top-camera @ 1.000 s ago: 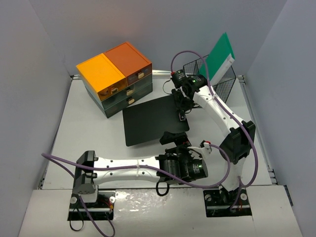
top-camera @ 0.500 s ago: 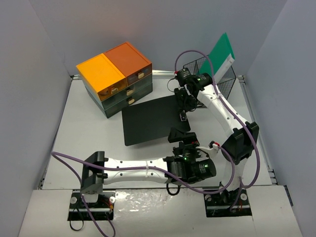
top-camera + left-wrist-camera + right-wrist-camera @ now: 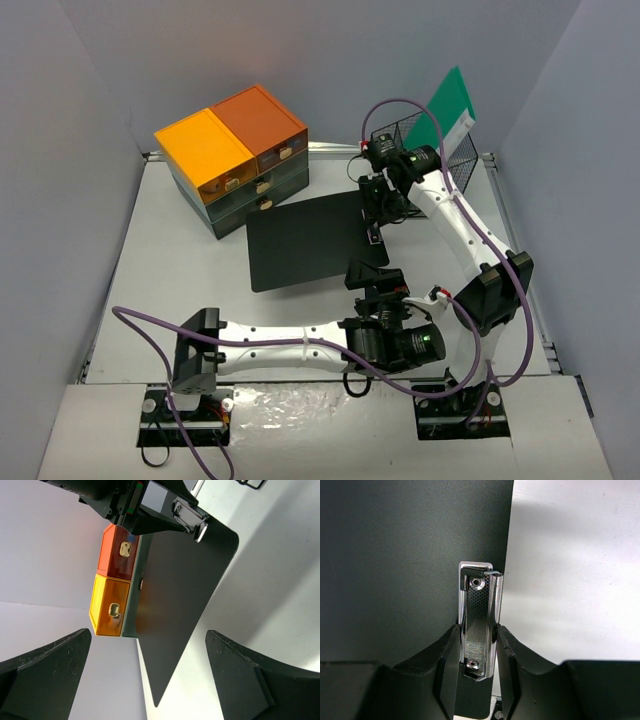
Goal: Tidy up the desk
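Note:
A black clipboard (image 3: 305, 240) is held up above the white desk (image 3: 180, 270), its chrome clip (image 3: 480, 625) at the right edge. My right gripper (image 3: 373, 212) is shut on that clip, one finger (image 3: 445, 660) pressed against each long side. In the left wrist view the clipboard (image 3: 175, 595) runs away from me to the clip (image 3: 190, 517) and the right gripper above it. My left gripper (image 3: 372, 282) hovers open just off the board's near right corner. Its fingers (image 3: 240, 675) stand wide apart with nothing between them.
A drawer unit (image 3: 235, 155) with orange and yellow tops stands at the back left, close to the clipboard's far edge. A black wire basket (image 3: 440, 150) holding a green folder (image 3: 450, 105) stands at the back right, right behind the right wrist. Grey walls enclose the desk.
My left arm has moved slightly to the right, its gripper still open. The right wrist has shifted slightly right and back, still clamped on the clip.

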Tool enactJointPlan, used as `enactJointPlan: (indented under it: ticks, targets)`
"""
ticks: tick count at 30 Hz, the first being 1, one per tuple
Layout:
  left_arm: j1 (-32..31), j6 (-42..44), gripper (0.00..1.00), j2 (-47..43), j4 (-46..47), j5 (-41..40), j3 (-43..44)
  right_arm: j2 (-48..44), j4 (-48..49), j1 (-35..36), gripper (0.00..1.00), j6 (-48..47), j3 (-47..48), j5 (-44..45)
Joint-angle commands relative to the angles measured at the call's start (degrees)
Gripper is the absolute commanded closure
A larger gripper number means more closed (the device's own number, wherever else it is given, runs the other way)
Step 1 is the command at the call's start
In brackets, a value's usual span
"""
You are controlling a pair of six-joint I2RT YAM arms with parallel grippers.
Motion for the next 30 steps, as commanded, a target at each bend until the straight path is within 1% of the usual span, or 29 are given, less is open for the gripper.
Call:
enactJointPlan:
  ticks: [1,8,15,18,22,27,30]
  targets:
    - [0.17,4.69,0.03,2.36,-3.77,0.59,4.79,-1.94,-0.52,0.71,1.00,-0.44,1.28,-2.33]
    - [0.96,6.79,0.03,4.65,-4.72,-0.81,4.52,-2.29,-0.52,0.63,1.00,-0.44,-0.55,-3.47]
    - [2.79,6.32,0.03,6.67,-6.49,-2.10,3.61,-1.98,-0.83,0.71,1.00,0.16,-0.29,-5.51]
    - [3.15,4.70,0.03,6.50,-8.39,-1.44,3.38,-1.68,-1.22,0.63,1.00,0.27,0.76,-5.49]
    - [3.24,-1.98,0.03,6.70,-13.87,1.10,5.60,-1.15,-1.31,0.63,1.00,0.06,2.76,-5.51]
    - [3.39,-4.25,0.03,6.64,-14.91,4.99,5.52,-0.53,-1.25,0.71,1.00,-0.23,5.22,-6.93]
    - [3.58,-4.44,0.03,7.67,-15.98,5.59,6.24,-0.53,-1.31,0.71,1.00,-0.18,6.46,-8.17]
